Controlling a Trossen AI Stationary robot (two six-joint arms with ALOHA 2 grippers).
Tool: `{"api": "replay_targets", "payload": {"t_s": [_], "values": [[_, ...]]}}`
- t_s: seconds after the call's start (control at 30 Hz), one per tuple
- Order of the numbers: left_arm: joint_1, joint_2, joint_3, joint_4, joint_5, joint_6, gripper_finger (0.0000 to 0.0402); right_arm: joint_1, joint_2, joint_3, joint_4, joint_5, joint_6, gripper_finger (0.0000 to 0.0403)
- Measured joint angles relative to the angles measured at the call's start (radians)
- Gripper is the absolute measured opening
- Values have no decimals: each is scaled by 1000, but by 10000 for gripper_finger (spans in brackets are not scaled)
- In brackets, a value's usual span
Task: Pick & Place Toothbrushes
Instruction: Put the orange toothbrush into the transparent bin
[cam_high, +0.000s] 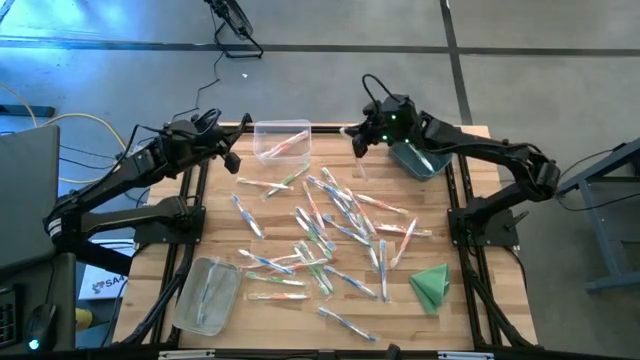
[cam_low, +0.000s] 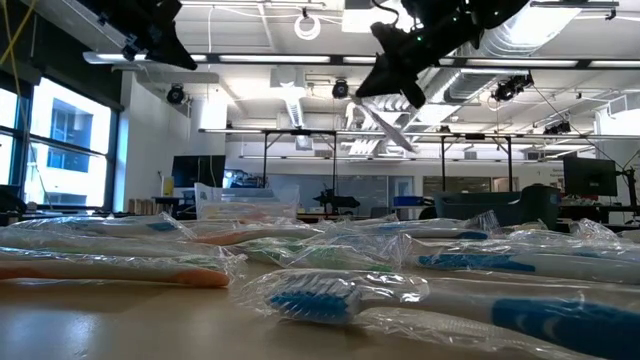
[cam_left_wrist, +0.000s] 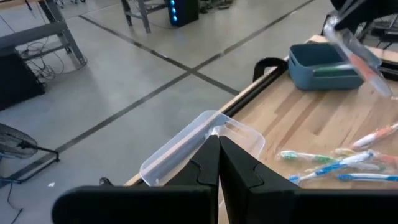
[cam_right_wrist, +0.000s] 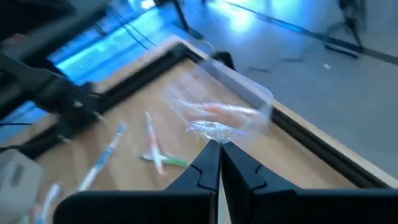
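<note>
The right arm reaches across the table's far edge, its gripper (cam_high: 357, 140) raised between the clear bin (cam_high: 281, 139) and the blue bin (cam_high: 418, 157), fingers pinched on a wrapped toothbrush (cam_low: 385, 127) that dangles below it in the low view. The left gripper (cam_high: 226, 148) hovers just beside the clear bin, fingers pressed together, empty. Most toothbrushes (cam_high: 325, 225) lie scattered mid-table; one or two rest in the clear bin. The held brush's colour is hard to make out, and the right wrist view shows only crinkled wrapper (cam_right_wrist: 210, 130) at the fingertips.
</note>
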Motion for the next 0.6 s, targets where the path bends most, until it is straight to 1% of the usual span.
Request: {"api": "replay_targets", "payload": {"t_s": [0.1, 0.2, 0.3, 0.4, 0.43, 0.5, 0.6], "values": [[0, 28, 0, 40, 60, -33, 0, -14, 0, 0, 57, -47, -28, 3], [0, 60, 0, 105, 130, -66, 0, -18, 1, 0, 96, -51, -54, 3], [0, 98, 0, 165, 147, -65, 0, -20, 1, 0, 134, -52, -81, 3], [10, 149, 0, 178, 149, -65, 0, -28, 1, 0, 178, -76, -101, 3], [23, 163, 0, 181, 163, -65, 0, -30, 1, 0, 190, -83, -101, 3], [63, 188, 0, 204, 229, -70, 0, -31, 1, 0, 215, -95, -102, 3], [132, 241, -3, 272, 368, -74, 0, -31, 1, 0, 231, -99, -120, 3]]}}
